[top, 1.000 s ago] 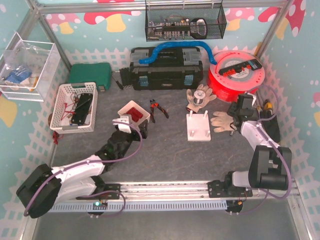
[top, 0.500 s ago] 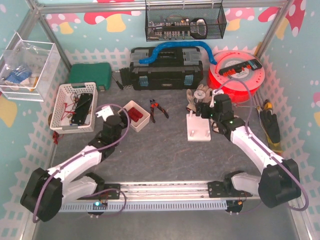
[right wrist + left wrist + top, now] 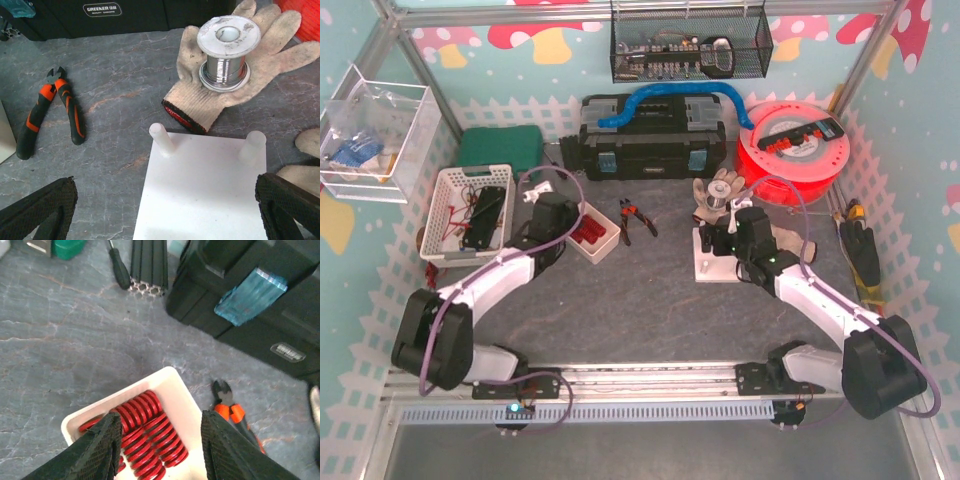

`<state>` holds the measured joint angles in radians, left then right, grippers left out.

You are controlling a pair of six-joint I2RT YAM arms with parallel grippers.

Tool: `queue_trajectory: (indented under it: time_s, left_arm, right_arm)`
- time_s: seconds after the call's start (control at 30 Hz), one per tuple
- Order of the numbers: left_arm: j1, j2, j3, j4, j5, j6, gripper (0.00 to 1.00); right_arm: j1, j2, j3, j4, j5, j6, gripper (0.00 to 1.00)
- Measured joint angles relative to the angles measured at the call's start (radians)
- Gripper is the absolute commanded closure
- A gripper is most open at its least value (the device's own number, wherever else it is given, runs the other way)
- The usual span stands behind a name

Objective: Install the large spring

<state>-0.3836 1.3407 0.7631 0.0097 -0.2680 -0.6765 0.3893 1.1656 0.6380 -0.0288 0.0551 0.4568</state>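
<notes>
Several large red springs [image 3: 145,425] lie in a small white tray [image 3: 186,399], seen in the top view as the tray [image 3: 605,246]. My left gripper [image 3: 160,436] hangs just over them with its black fingers [image 3: 100,447] apart, one on each side of two springs; I see no grip. The white peg plate [image 3: 205,195] carries bare upright pegs [image 3: 161,139] at its corners. My right gripper [image 3: 167,200] stands wide open over that plate [image 3: 718,266], nothing between its pads.
Orange-handled pliers [image 3: 632,218] lie between tray and plate. A work glove with a solder spool [image 3: 227,45] sits just behind the plate. The black toolbox [image 3: 652,140] and red cable reel [image 3: 790,150] line the back, and the white basket [image 3: 470,215] stands at the left.
My left arm has swung back and slightly left over the spring tray, and its jaws have narrowed. My right arm has moved left from the gloves to above the peg plate, and its jaws have widened.
</notes>
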Motion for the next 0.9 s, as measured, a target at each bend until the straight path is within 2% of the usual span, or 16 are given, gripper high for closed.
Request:
queue_trajectory:
  time_s: [0.13, 0.5, 0.67, 0.9]
  left_arm:
    - [0.014, 0.097, 0.063, -0.034, 0.066, 0.059, 0.51]
    - [0.039, 0.208, 0.19, -0.129, 0.222, 0.536, 0.51]
    - [0.09, 0.262, 0.239, -0.203, 0.266, 0.653, 0.51]
    - [0.096, 0.334, 0.288, -0.292, 0.298, 0.761, 0.53]
  right_arm:
    - [0.007, 0.0, -0.002, 0.021, 0.007, 0.0, 0.04]
    - [0.019, 0.004, -0.011, 0.053, 0.002, -0.006, 0.04]
    - [0.025, 0.004, -0.011, 0.057, 0.002, -0.008, 0.04]
    - [0.025, -0.002, -0.016, 0.059, 0.003, -0.008, 0.04]
